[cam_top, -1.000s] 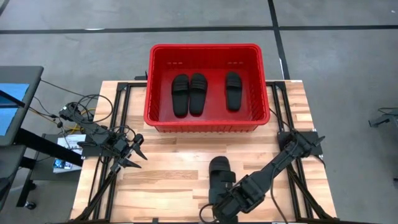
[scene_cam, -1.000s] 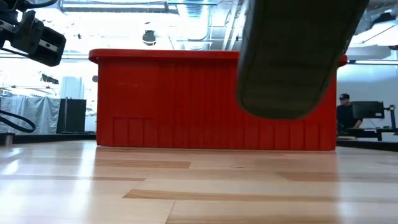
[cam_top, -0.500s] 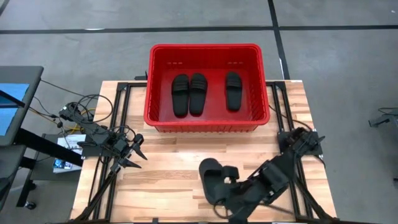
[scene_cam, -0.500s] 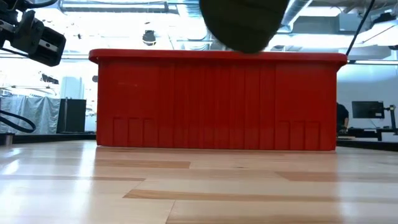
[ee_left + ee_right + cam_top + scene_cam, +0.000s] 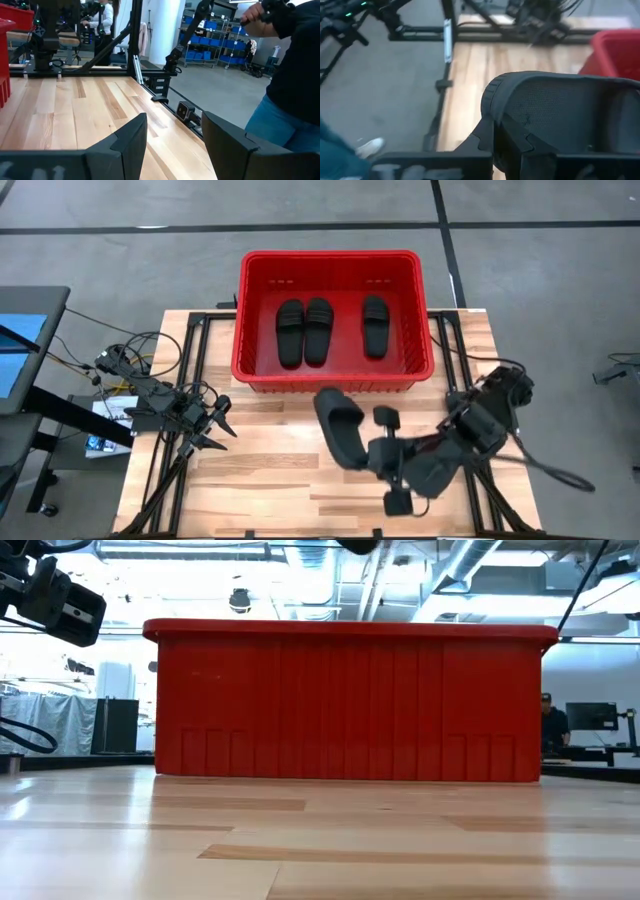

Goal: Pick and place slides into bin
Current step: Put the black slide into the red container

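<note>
Three black slides [image 5: 318, 330] lie flat on the floor of the red bin [image 5: 250, 365] at the table's far side. A fourth slide [image 5: 338, 423] hangs in the air just in front of the bin's near wall, with my right gripper [image 5: 370, 452] shut on it. In the low view only a sliver of it [image 5: 356, 544] shows at the top edge. My left gripper [image 5: 218, 426] stands open and level at the table's left side, with nothing between its fingers [image 5: 131, 137]. My right gripper pinches the slide's near end [image 5: 496, 116] between its two fingers [image 5: 482, 139], with the slide's rounded edge standing between them. The fingers come slanting down from the table's near right. The slide is lifted clear of the table and tilted, its free end toward the bin.
The bin's near wall [image 5: 350, 700] stands tall across the middle of the table. Bare wood [image 5: 270, 470] lies between the two arms. Black frame rails [image 5: 190, 370] run along both sides of the table. A person's arm and leg [image 5: 292, 75] show beyond the table's edge.
My right gripper has risen with the slide and gone toward the bin, turning as it went. The slide, low over the near part of the table a second ago, now hangs higher, closer to the bin and slanted.
</note>
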You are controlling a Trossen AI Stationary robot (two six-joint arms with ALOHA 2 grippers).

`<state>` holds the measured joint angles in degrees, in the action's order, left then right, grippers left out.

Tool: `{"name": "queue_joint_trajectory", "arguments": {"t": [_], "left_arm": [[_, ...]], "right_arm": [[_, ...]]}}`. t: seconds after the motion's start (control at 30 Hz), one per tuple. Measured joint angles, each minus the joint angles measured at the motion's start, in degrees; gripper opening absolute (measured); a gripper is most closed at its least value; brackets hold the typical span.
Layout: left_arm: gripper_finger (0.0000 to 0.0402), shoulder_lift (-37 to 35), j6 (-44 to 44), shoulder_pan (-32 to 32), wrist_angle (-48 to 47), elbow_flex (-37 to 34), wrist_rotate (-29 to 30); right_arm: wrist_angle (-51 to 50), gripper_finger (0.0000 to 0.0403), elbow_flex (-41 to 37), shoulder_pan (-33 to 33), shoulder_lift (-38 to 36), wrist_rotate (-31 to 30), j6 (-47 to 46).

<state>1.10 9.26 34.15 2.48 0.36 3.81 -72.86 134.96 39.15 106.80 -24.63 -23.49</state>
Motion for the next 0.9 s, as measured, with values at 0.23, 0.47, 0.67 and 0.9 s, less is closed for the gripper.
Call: {"name": "queue_joint_trajectory", "arguments": {"t": [0.23,0.47,0.67,0.9], "left_arm": [[0.0178,0.00,0.00,-0.01,0.00,0.01,0.01],[0.0178,0.00,0.00,-0.02,0.00,0.00,0.01],[0.0178,0.01,0.00,0.00,0.00,0.01,0.01],[0.0178,0.00,0.00,0.00,0.00,0.00,0.02]], "right_arm": [[-1.39,0.0000,0.00,-4.41,-2.73,-3.17,7.66],[-7.90,0.0000,0.00,-12.75,-4.10,-4.17,14.74],[-13.10,0.0000,-0.02,-21.58,-4.13,-3.93,22.00],[-13.82,0.0000,-0.02,-32.18,-4.13,0.71,31.71]]}}
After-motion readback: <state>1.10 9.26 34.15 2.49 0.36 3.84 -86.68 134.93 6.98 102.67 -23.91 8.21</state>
